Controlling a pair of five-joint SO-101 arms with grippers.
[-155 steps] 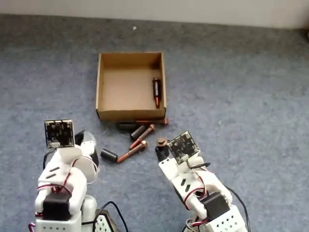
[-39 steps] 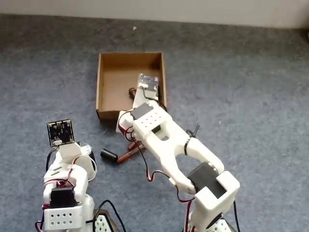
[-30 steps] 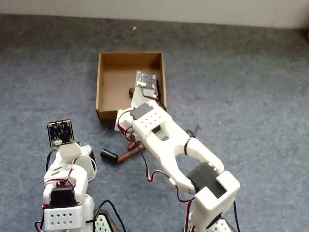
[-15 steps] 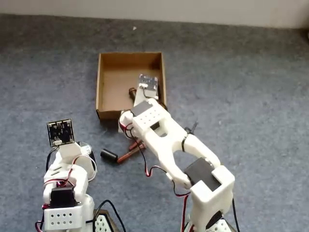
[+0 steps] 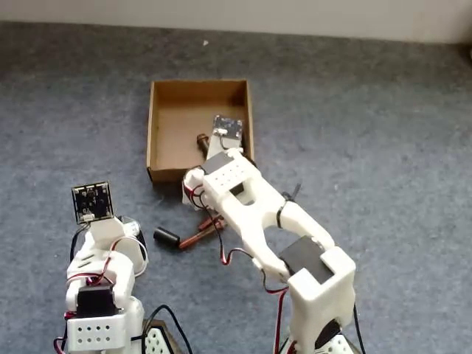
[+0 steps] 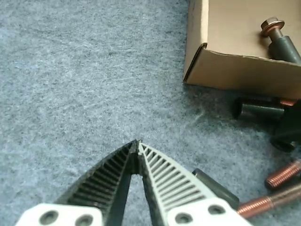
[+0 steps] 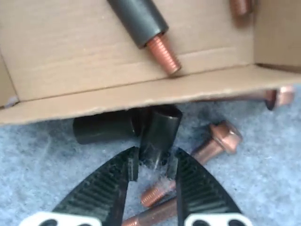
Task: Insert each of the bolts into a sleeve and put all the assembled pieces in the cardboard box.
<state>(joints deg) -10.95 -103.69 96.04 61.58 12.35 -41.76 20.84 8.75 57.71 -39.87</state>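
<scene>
A grey-blue carpet [image 5: 383, 147] with a short, fuzzy pile covers the whole working surface, and in the wrist views its fibres look mottled with lighter and darker flecks. Along the far edge of the high view runs a pale strip [image 5: 295, 16], seemingly the foot of a wall, and the carpet is darker just below it. The light is soft and even, and one small pale speck [image 5: 205, 43] lies near that far edge.
</scene>
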